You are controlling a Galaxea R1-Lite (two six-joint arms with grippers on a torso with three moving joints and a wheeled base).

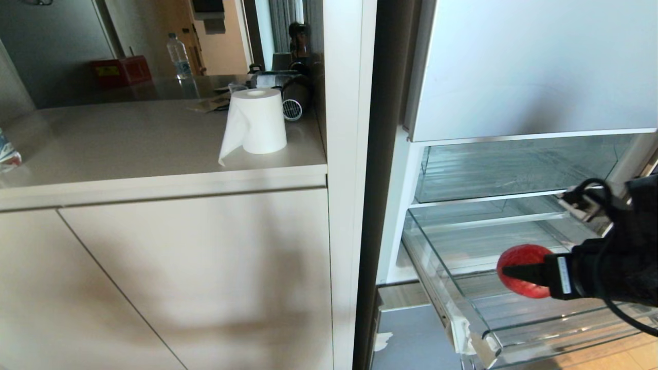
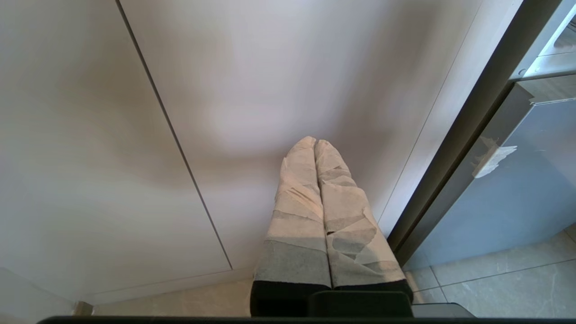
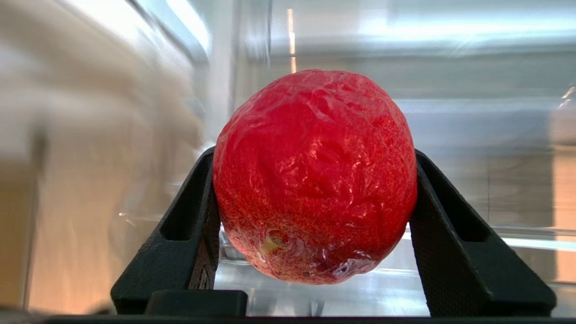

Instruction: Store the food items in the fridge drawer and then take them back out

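In the head view, a round, wrinkled orange-red fruit (image 1: 522,257) is pinched by the right tool (image 1: 516,272) above the clear plastic pull-out fridge drawer (image 1: 462,308), at four o'clock. No fruit is seen inside it.

In the left wrist view, the left tool (image 2: 316,144) is parked by the cupboard, fingers pressed together.

In the right wrist view, the fruit (image 3: 315,175) is seen clamped; whether storing or removal is in hand cannot be told.

Right arm (image 1: 617,267) cut off by head view's right edge. Black finger (image 1: 529,272) hides part of red fruit (image 1: 519,257). Drawer (image 1: 462,308) front corner runs past bottom edge.
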